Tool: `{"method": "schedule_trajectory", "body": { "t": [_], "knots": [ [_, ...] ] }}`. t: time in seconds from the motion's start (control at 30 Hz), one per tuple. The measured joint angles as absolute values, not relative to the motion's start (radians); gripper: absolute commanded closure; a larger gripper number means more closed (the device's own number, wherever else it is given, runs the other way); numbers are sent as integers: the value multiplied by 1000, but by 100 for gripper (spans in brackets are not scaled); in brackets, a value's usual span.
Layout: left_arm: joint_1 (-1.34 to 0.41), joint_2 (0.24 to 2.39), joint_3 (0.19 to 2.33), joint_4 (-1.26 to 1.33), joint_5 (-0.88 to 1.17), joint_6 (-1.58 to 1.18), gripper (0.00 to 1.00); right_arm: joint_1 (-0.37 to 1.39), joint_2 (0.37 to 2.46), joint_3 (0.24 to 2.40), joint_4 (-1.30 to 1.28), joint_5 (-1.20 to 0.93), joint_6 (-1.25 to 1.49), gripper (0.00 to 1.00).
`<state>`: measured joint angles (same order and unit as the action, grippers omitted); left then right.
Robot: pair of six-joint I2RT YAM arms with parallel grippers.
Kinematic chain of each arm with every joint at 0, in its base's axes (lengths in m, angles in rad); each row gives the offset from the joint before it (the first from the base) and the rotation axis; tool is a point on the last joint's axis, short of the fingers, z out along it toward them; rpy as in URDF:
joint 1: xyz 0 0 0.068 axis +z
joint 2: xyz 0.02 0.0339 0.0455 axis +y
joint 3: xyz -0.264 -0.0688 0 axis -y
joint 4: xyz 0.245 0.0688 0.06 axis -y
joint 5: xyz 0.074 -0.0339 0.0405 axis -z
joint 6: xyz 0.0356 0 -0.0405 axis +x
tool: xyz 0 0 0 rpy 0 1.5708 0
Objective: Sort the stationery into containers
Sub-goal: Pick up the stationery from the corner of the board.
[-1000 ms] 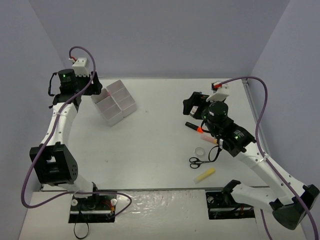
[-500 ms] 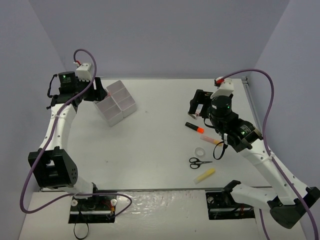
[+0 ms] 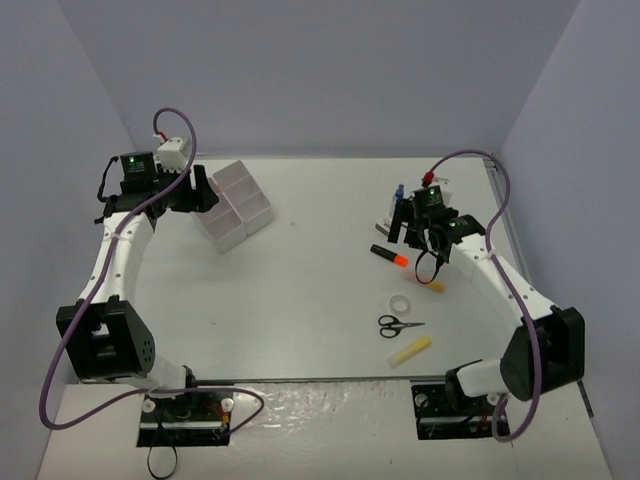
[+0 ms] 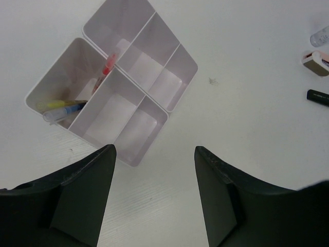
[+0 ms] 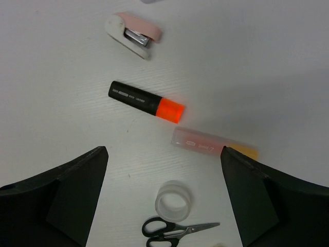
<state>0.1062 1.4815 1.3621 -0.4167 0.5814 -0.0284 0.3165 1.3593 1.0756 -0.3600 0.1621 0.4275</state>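
A: Right then, the right arm has swung its elbow in from the right edge. The right hand (image 5: 163, 154) now hangs over the far end of the loose pile. Its fingers are spread wider than a second ago, nothing between them.

B: Anything lifted?

A: No. The orange-black highlighter (image 5: 146, 102) lies where it lay, flat on the table (image 5: 267, 62), in plain sight below that hand. The pink-and-white piece (image 5: 134, 35) sits just beyond it and the pink marker (image 5: 205, 143) to its near right. The tape roll (image 5: 174, 200) and scissors (image 5: 175, 230) are nearer still. The yellow highlighter (image 3: 410, 350) is nearest of all.

B: And the left side?

A: The left hand (image 4: 154, 149) has edged a little rightward and hovers beside the white tray (image 4: 110, 116) at far left. It's released and empty, no wider than before. One compartment holds a yellow marker (image 4: 51, 104) and a blue pen (image 4: 72, 108). Something red (image 4: 108, 64) leans on a divider.

B: Meaning?

A: My read is that a reach is being set up, not a drop. Most stationery lies well apart from the tray, so the sort is early yet. The orange-black highlighter looks the likeliest next pick.
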Motion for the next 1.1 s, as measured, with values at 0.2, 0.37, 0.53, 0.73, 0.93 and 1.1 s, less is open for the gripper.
{"method": "schedule_trajectory", "body": {
  "t": [0.2, 0.37, 0.53, 0.73, 0.93, 1.1],
  "knots": [
    [106, 1481, 1337, -426, 591, -24, 41, 89, 1375, 1021, -345, 123, 575, 12],
    [106, 1481, 1337, -424, 600, -25, 41, 80, 1226, 937, -356, 133, 677, 11],
    [106, 1482, 1337, -421, 606, -36, 41, 75, 1148, 886, -353, 133, 782, 16],
    [106, 1481, 1321, -411, 607, -37, 41, 71, 1201, 824, -381, 131, 949, 20],
    [106, 1469, 1253, -397, 606, -36, 40, 71, 1253, 824, -382, 131, 1015, 18],
    [106, 1469, 1237, -416, 602, -33, 40, 71, 1232, 821, -379, 134, 1071, 17]
  ]
}}
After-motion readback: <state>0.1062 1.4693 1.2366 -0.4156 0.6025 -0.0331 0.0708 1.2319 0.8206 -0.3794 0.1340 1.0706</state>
